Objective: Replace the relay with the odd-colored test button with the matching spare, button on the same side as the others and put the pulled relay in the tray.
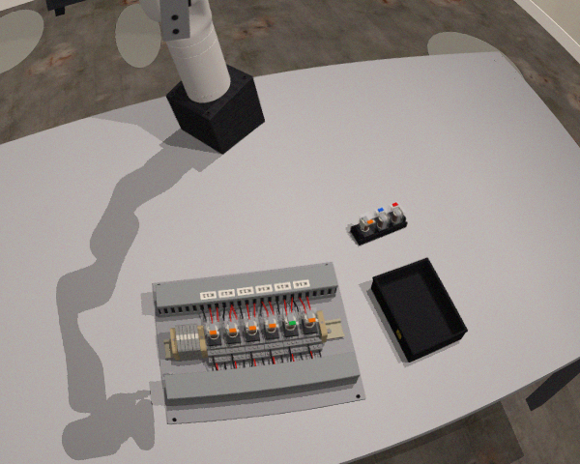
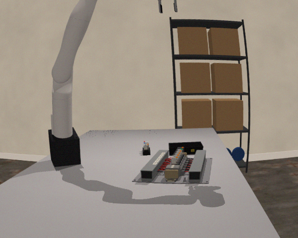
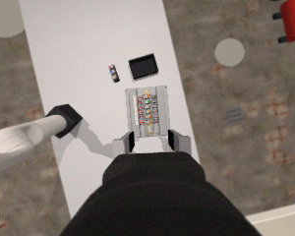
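In the wrist view the gripper [image 3: 151, 141] fills the lower middle of the frame, its two fingers spread wide with nothing between them, high above the grey table [image 1: 330, 150]; in the exterior view only the fingertips show at the top edge. Below it, in the lower centre of the top view, lies the relay panel [image 1: 260, 399], a grey plate with a wiring duct along each long side and a row of six relays between them. Five of these carry orange test buttons, while the green-button relay [image 1: 291, 324], fifth from the left, sits in its socket with its top about level with its neighbours. To the right of the panel, a little apart from it, stands the black tray [image 1: 418, 307], set at a slight angle. Above the tray in the frame, apart from it, a small black holder [image 1: 378, 232] carries three spares in a row: the orange-button spare [image 1: 366, 222] at the left, a blue-button spare [image 1: 381, 217] in the middle and a red-button spare [image 1: 395, 213] at the right. At the upper left the arm's black base block [image 1: 230, 125] stands on the table. Beyond the table, at the right of the exterior view, a dark shelf rack [image 2: 173, 77] holds brown boxes [image 2: 195, 77] against the wall.
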### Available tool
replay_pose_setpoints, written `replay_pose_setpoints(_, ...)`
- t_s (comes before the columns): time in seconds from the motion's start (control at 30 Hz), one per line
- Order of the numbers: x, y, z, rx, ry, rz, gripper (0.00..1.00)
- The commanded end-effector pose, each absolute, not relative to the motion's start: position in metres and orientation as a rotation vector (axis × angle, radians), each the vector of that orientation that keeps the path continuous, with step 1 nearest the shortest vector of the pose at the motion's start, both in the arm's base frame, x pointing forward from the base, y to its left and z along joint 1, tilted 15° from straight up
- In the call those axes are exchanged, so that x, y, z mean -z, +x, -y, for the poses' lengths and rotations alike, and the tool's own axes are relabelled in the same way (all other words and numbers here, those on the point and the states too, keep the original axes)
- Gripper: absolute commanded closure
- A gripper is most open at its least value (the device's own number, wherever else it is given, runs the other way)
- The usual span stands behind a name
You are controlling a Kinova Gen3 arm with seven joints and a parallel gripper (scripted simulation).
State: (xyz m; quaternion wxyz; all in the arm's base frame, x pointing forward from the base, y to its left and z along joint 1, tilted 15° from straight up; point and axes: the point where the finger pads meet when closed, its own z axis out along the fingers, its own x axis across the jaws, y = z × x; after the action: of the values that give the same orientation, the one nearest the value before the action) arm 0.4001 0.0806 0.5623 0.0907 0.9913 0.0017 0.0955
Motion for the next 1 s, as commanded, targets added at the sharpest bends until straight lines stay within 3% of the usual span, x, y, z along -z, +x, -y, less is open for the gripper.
replay_pose_setpoints(0.0, -0.5622, 0.4010, -0.0822, -0.265, 2.942, -0.032, 0.00)
replay_pose_setpoints(0.97, -0.5624, 0.4008, -0.0827, -0.266, 2.941, -0.051, 0.00)
